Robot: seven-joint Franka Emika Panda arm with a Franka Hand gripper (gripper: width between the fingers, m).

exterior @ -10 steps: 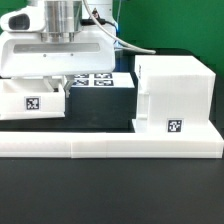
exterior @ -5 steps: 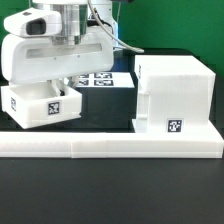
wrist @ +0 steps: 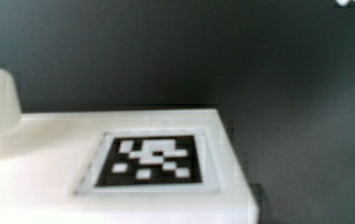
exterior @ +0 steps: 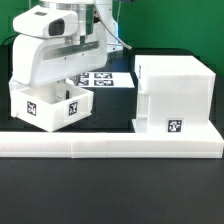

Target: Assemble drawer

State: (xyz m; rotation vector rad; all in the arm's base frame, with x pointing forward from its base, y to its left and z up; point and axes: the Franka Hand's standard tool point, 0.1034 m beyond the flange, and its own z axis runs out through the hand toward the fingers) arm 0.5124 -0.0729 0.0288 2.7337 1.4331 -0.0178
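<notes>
Now, at the exterior view's left, the white robot arm (exterior: 58, 55) hangs over a small tray (exterior: 50, 108), an open-top white box turned corner-on to the camera, so that two of its walls show, each with a black-and-white square tag. The fingers (exterior: 61, 88) reach down into the tray's open top and are closed on it (how wide they stand is hidden by the arm's own bulk). I cannot tell whether the tray rests on the black worktop (exterior: 110, 195) or hangs just above it.

Behind and a little to the right lies the marker board (exterior: 100, 79), flat on the worktop, with part of it hidden by the arm.

Further right stands the big white box (exterior: 175, 90), upright and square to the camera, with one tag low on its front face. It is apart from the tray.

A long low white rail (exterior: 110, 146) runs across the front of everything.

The wrist view is blurred: a white surface with one tag (wrist: 151, 160) against a dark background.
</notes>
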